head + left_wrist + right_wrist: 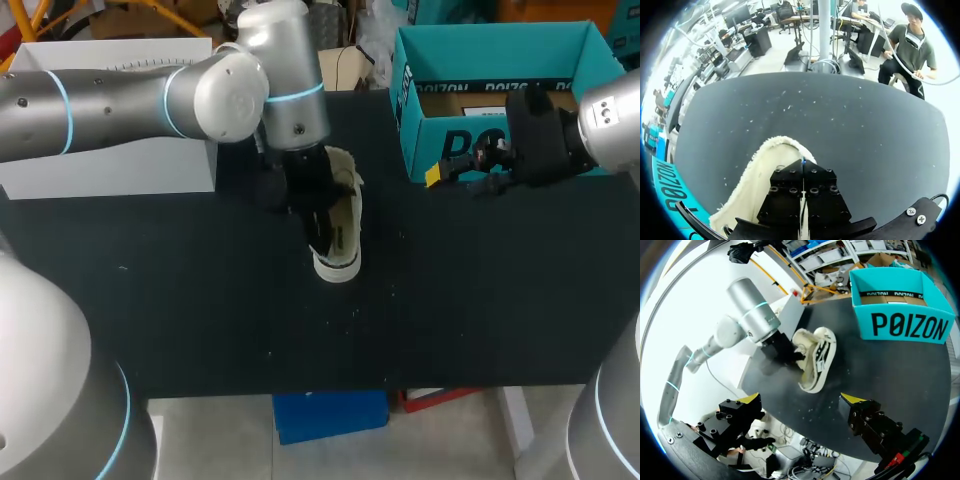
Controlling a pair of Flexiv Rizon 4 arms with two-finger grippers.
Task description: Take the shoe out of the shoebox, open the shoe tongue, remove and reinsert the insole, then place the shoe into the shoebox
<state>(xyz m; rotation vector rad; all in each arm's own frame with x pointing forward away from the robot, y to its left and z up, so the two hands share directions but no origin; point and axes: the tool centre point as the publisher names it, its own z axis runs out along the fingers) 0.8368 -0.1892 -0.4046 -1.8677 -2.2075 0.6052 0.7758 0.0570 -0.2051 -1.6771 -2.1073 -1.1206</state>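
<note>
Black tabletop (200, 300); cream shoe (345, 245), perhaps sidelong

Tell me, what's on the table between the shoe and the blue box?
Nothing: just bare black table between the shoe and the shoebox, clearest in the right wrist view.

Left gripper (312, 200) goes down into the shoe (342, 250) and its lower end is buried in there. Same story from the left wrist view, so no telling what it's got. From the head view the arm covers what looks like the shoe's toe end. Can make out the insole inside the shoe. The shoebox (662, 187) is just a sliver at the left wrist view's edge, and from above the right gripper (445, 172) blocks part of its front wall.
</note>
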